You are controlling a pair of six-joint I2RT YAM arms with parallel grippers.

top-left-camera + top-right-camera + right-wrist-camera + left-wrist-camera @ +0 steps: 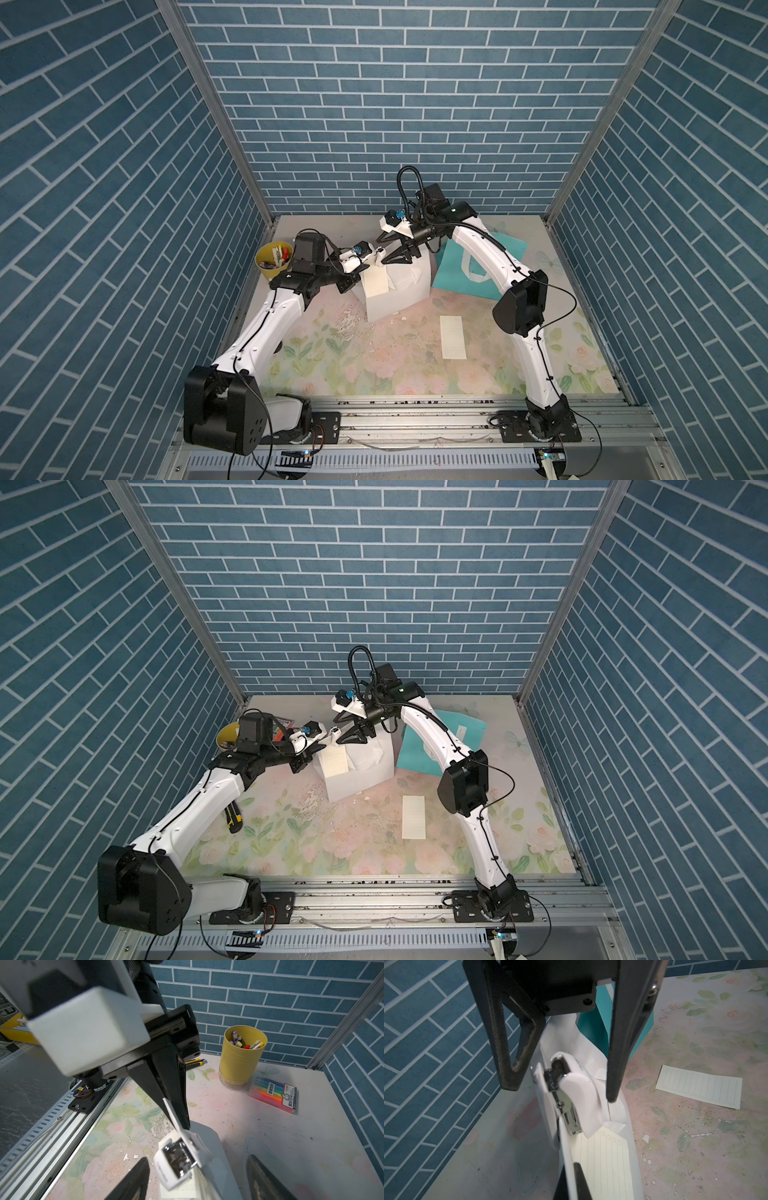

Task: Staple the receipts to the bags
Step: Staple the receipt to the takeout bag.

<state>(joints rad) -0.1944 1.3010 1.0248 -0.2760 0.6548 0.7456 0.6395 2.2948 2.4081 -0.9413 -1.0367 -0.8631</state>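
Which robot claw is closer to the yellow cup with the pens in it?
Left. The left gripper pinches the edge of the white bag on the side facing the yellow cup. The right gripper hangs open around the stapler, a little farther from the cup.

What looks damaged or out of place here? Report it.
The floral table cover is chipped and flaking beside the white bag. The teal bag lies askew at an angle to the table edges, and one receipt lies loose, away from both bags.
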